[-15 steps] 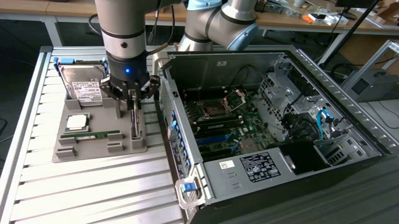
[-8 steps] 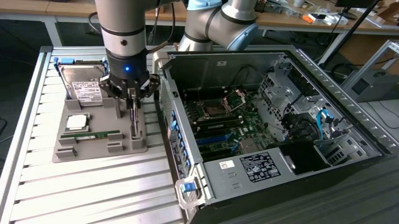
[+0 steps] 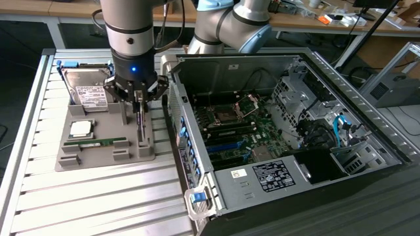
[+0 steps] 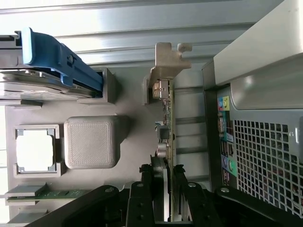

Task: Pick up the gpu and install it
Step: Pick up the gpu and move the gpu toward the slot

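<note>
Gripper was clamped onto the top edge of the gpu, which stood upright on edge in its slot on the grey tray. Hard drive sat on the same tray, open PC case just beside.

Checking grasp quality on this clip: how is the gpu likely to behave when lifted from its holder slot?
Likely stiff: the gpu is a thin rigid board with a metal bracket. Standing on edge in the grey holder, it could tip if nudged sideways. Exposed components suggest fragility, so the end effector should grip gently.
</note>
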{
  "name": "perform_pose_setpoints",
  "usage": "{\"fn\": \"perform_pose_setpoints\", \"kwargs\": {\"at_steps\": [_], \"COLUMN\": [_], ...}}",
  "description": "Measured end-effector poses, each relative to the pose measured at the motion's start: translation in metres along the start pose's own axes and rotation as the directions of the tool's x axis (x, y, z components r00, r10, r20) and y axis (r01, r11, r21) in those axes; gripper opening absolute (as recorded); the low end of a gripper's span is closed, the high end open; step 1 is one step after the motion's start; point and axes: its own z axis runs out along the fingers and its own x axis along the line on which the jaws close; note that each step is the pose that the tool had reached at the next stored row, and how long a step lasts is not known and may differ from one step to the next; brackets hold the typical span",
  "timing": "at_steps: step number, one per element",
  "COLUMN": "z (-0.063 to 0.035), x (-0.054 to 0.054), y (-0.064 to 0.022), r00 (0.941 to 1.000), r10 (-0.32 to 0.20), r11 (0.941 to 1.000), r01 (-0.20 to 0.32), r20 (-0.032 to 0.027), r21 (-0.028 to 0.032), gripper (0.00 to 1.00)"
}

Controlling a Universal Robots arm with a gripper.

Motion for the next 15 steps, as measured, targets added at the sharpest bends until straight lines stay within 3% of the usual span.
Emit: {"fn": "perform_pose_setpoints", "kwargs": {"at_steps": [15], "z": [-0.0121], "x": [0.0], "y": [0.0005], "r00": [1.0], "r10": [0.0], "r11": [1.0], "r01": [0.0], "r20": [0.0], "r21": [-0.0001], "gripper": [0.29]}}
